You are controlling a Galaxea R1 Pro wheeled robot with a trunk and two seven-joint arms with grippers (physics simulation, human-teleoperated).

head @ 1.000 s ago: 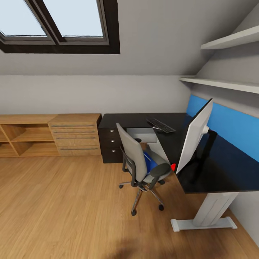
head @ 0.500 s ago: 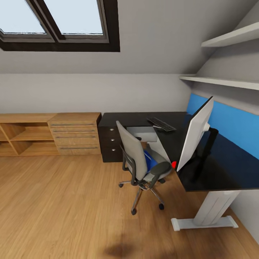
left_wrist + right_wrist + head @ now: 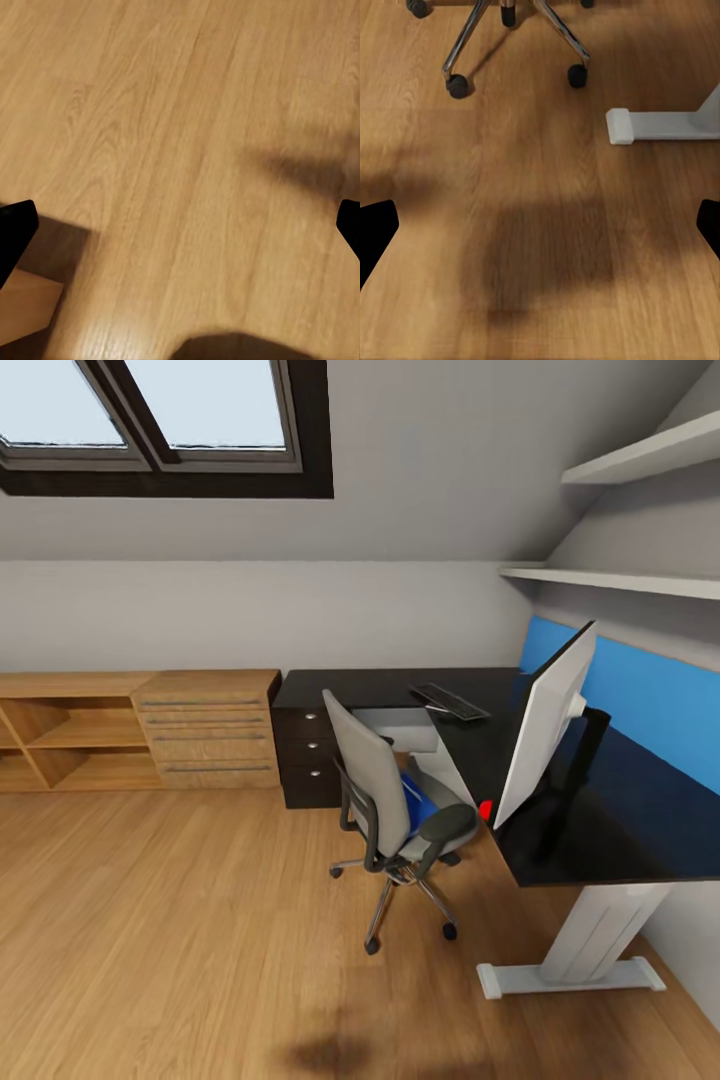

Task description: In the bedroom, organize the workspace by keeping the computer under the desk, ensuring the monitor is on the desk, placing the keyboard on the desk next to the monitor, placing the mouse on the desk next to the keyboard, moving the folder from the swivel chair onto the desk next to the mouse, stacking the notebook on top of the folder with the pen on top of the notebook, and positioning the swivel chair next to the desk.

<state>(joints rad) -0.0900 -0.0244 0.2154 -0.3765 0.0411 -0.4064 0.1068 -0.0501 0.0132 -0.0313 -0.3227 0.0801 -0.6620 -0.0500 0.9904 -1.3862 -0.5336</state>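
The black L-shaped desk (image 3: 600,830) stands in the right corner of the bedroom. The monitor (image 3: 545,735) stands on it, edge-on to me. The keyboard (image 3: 450,702) lies at the desk's far corner. The light-grey computer (image 3: 400,732) sits under the desk. The grey swivel chair (image 3: 375,785) is at the desk with the blue folder (image 3: 420,807) on its seat; its chrome base (image 3: 472,41) is ahead of the right gripper. The pen lies beside the keyboard; the mouse and notebook are out of view. Left gripper (image 3: 180,229) and right gripper (image 3: 540,225) are both open above bare floor.
A low light-wood cabinet (image 3: 140,730) lines the back wall left of the desk's black drawers (image 3: 305,752). The desk's white foot (image 3: 570,975) (image 3: 660,124) rests on the floor right of the chair. A small red object (image 3: 486,810) shows at the desk edge. Wall shelves (image 3: 620,580) hang above the blue panel (image 3: 650,710).
The whole head view has shifted slightly, so the camera moved. A dark shadow now lies on the floor in front. The chair, desk and its things have not moved.
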